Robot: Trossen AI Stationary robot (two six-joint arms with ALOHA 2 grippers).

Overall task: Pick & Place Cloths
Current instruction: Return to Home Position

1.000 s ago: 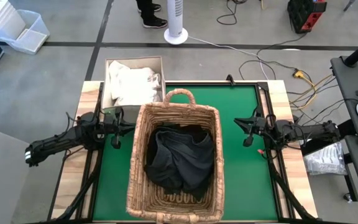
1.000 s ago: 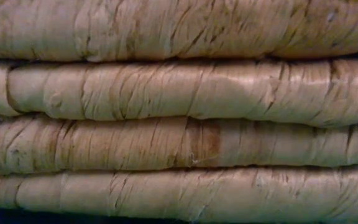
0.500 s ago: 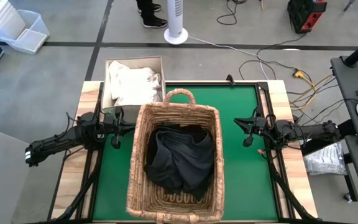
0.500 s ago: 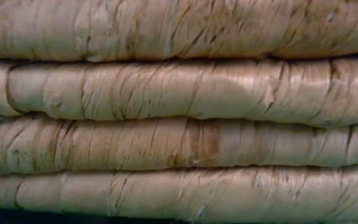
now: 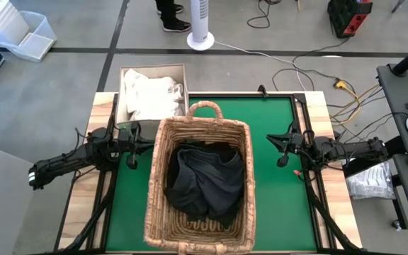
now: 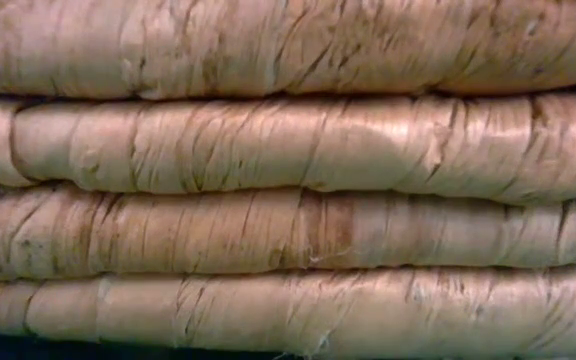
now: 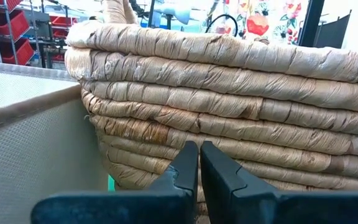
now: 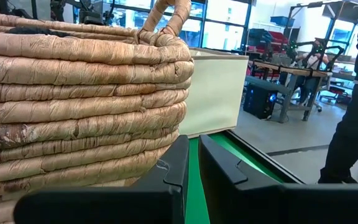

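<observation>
The tan woven wicker basket [image 5: 156,191] holds black cloths [image 5: 202,180]. The left gripper [image 7: 199,154] and right gripper [image 8: 193,144] flank it, each pressed together, empty.

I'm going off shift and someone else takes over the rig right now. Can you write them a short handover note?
The left gripper is shut and empty, low beside the wicker basket, near the gray organizer.
The right gripper is shut and empty, low on the basket's other side, over the green mat.
The dark cloths lie in the wicker basket; the white cloths lie in the gray organizer.
Done: every cloth in view is binned.
Left: probably only confirming both arms are home.
</observation>
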